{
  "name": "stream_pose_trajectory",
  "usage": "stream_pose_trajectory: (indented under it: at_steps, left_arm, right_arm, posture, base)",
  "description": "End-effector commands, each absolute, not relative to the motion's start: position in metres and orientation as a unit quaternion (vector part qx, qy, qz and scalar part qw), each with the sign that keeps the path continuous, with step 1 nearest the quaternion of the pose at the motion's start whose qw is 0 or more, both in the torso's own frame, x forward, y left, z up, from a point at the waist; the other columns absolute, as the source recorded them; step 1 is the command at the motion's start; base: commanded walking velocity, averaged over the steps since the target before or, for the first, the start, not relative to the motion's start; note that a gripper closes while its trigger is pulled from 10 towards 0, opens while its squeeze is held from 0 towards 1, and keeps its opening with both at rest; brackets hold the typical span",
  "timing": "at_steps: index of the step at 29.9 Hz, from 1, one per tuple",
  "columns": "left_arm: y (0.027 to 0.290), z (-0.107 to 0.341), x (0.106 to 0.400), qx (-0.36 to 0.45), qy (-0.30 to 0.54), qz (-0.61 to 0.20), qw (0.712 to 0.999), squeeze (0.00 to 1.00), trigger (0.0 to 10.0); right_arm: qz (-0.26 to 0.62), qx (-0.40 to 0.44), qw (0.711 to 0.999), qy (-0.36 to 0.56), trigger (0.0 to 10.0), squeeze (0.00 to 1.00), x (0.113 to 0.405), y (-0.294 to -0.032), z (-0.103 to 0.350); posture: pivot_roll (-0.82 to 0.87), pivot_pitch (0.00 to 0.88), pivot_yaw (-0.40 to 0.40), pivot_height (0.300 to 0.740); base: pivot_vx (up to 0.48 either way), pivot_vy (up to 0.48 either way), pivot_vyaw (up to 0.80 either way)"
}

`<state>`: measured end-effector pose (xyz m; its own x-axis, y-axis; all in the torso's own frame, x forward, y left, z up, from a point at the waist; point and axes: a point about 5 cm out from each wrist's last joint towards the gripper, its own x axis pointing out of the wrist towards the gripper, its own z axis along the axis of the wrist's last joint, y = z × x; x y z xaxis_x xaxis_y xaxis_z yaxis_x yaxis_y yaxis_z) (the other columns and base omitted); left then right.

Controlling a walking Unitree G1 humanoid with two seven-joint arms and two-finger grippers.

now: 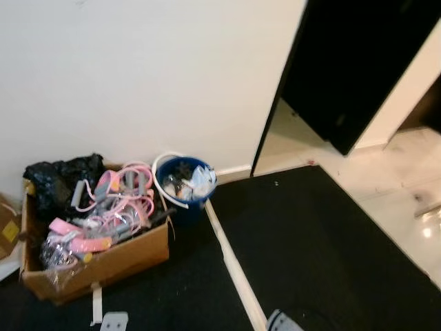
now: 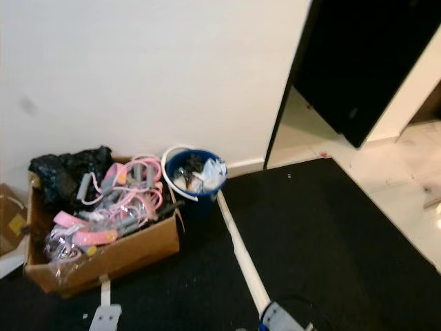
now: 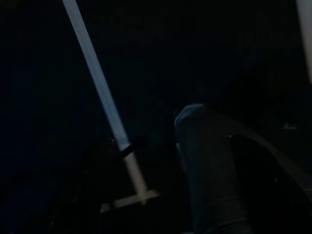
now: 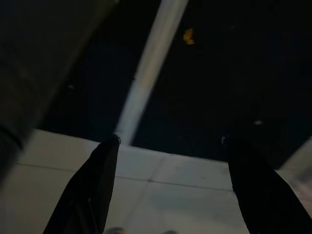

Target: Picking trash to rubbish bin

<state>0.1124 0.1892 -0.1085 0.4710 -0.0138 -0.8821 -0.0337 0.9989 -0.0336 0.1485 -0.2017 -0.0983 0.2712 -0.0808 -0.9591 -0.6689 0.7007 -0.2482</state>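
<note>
A blue bucket [image 1: 185, 185] with a white handle stands against the white wall and serves as the rubbish bin. Crumpled paper and wrappers [image 1: 193, 182] lie inside it. My right gripper [image 4: 170, 140] hangs low and open, with nothing between its fingers. Below it is the border between the black mat and pale tiles [image 4: 161, 195]. A small yellow scrap [image 4: 188, 35] lies on the mat beyond it. My left arm is moving; its wrist view is very dark and makes out a white strip [image 3: 100, 92] on the mat.
A cardboard box [image 1: 103, 265] full of pink straps and a black bag stands left of the bucket. A white strip [image 1: 231, 258] runs across the black mat [image 1: 317, 255]. An open dark doorway [image 1: 344, 69] and pale tiles [image 1: 406, 186] lie to the right.
</note>
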Motion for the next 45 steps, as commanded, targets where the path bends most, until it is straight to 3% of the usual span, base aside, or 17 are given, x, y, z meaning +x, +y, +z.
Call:
stream_pose_trajectory:
  at_steps: [1,14,45]
  left_arm:
    - [0.183,-0.1115,0.1047,-0.035,0.527,0.005,0.849,0.0,10.0]
    - [0.1844,-0.1114,0.1044,-0.021,0.527,-0.004,0.849,0.0,10.0]
    - [0.1857,-0.1099,0.1095,-0.014,0.523,-0.009,0.852,0.0,10.0]
  right_arm:
    - [0.2,-0.334,0.721,0.573,10.0,0.0,0.1462,-0.2071,-0.0982]
    - [0.204,-0.344,0.71,0.579,10.0,0.0,0.139,-0.2127,-0.0998]
    - [0.196,-0.324,0.721,0.58,10.0,0.0,0.1372,-0.2041,-0.1019]
  posture:
    - [0.04,0.041,-0.013,0.74]
    - [0.04,0.019,-0.014,0.74]
    - [0.03,0.028,0.01,0.74]
  base:
    - [0.0,0.0,-0.8]
    - [0.0,0.0,-0.8]
    - [0.0,0.0,-0.8]
